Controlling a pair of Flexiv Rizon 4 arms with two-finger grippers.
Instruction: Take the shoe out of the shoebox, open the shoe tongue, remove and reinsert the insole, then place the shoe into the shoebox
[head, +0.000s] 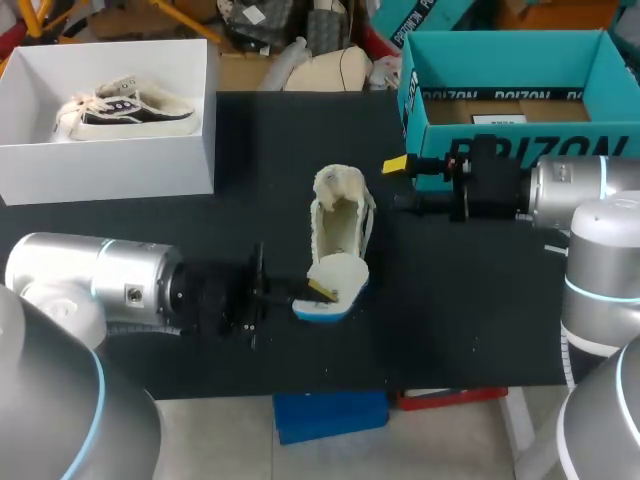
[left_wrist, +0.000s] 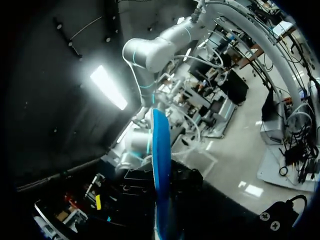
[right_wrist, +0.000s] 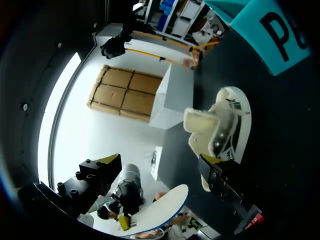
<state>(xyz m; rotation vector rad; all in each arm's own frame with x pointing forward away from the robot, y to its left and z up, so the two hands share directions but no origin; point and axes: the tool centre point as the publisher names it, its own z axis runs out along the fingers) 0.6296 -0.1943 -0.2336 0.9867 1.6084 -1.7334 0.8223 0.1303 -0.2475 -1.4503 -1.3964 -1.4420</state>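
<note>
Left jaws gripping white, blue-backed insole (head: 338, 274) beside cream fleece-lined shoe (head: 340, 222), black worktop (head: 470, 320); right jaws open, apart from shoe

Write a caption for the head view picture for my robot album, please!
Left tool holds the insole at the heel of the shoe; right tool hovers open nearby.
</note>
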